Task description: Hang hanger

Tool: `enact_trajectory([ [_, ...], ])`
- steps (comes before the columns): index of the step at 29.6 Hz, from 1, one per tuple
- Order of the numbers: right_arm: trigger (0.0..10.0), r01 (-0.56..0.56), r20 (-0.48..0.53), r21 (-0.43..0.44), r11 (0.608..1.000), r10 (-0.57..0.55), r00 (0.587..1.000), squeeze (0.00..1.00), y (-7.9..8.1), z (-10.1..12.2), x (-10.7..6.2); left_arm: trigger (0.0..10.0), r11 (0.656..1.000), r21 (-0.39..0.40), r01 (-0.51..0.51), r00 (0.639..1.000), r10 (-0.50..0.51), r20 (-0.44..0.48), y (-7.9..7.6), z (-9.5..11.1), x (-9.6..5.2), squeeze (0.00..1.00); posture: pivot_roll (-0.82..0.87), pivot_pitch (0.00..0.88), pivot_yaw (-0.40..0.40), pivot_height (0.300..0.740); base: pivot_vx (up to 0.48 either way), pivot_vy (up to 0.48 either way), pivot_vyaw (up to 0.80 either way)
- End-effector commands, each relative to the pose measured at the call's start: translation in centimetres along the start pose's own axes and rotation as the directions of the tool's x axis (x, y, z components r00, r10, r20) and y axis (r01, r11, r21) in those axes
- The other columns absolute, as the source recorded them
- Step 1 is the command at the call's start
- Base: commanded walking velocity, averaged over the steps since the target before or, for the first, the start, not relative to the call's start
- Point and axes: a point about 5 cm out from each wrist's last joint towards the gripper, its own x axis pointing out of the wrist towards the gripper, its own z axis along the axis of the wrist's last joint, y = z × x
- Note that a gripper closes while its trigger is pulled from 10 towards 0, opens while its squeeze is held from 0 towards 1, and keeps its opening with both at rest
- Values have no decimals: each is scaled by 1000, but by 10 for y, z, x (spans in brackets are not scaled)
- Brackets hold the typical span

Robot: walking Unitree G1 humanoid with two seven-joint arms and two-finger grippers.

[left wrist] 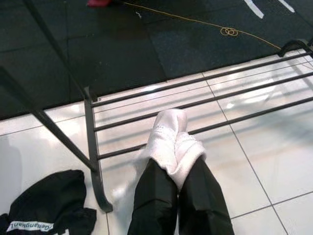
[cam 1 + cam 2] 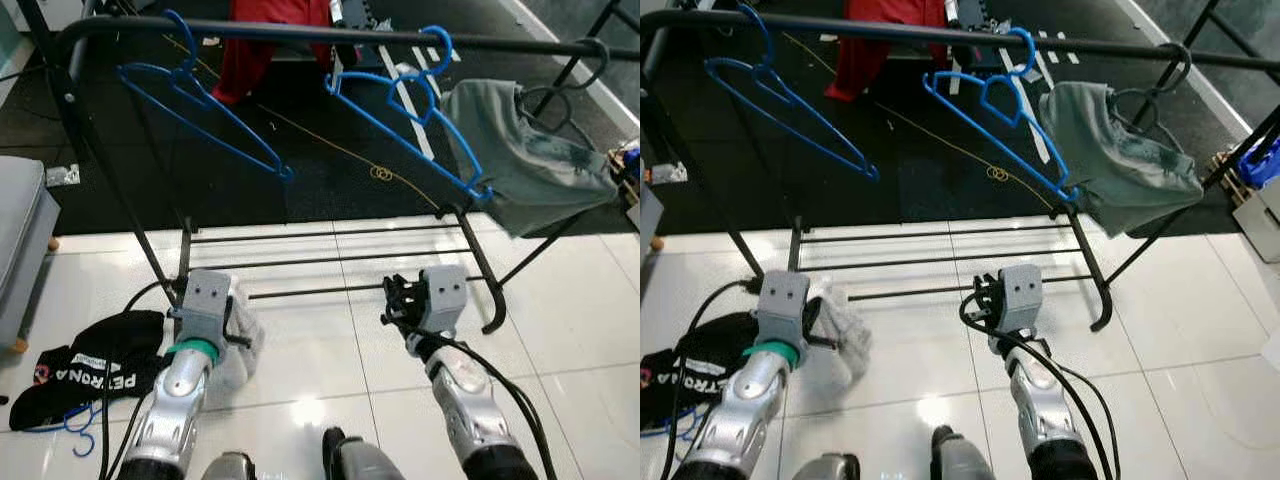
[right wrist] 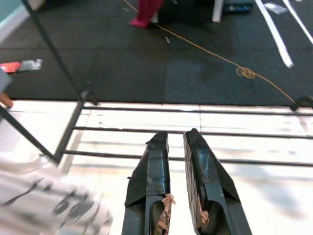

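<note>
Overhead, two blue hangers hook on the black rail (image 2: pixel 300 33) of the clothes rack: one hanger (image 2: pixel 200 105) in the upper left of the frame, the other hanger (image 2: pixel 405 110) right of centre, just beside a grey-green shirt (image 2: pixel 525 150) that hangs at the upper right. A red garment (image 2: pixel 265 40) shows behind the rail at top centre. Low in the frame, the left claw (image 1: pixel 168 139) is pinched on a white cloth (image 1: pixel 171 142) above the white tile floor (image 2: pixel 570 330), near the rack's lower bars (image 2: pixel 330 262). The right claw (image 3: pixel 176 139) hangs at lower centre-right, its fingers (image 3: pixel 151 166) close together with a narrow gap, holding nothing. On the floor at the lower left lies a black garment (image 2: pixel 95 365) with white lettering, and a third blue hanger (image 2: pixel 75 428) lies partly under it.
</note>
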Motion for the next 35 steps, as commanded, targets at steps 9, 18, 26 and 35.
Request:
enact_trajectory([
  [9,10000,46,-103,4,999,-46,994,0,-5,-10,2,10000,998,-62,-15,999,12,-45,5,1,5,0,-16,105,-11,740,0,0,0],
  [18,10000,55,-93,2,998,-54,994,0,-6,-8,3,10000,996,-87,-8,999,5,-33,4,9,11,0,-21,107,-7,740,0,0,0],
  [26,10000,76,-96,-10,997,-76,992,0,-11,-8,-1,10000,993,-121,12,1000,-15,-22,-5,17,14,0,-25,111,0,740,0,0,0],
  [35,10000,92,-98,-6,996,-93,991,0,-15,-7,-2,10000,995,-89,43,999,-46,-24,-10,18,12,0,-25,117,2,740,0,0,0],
])
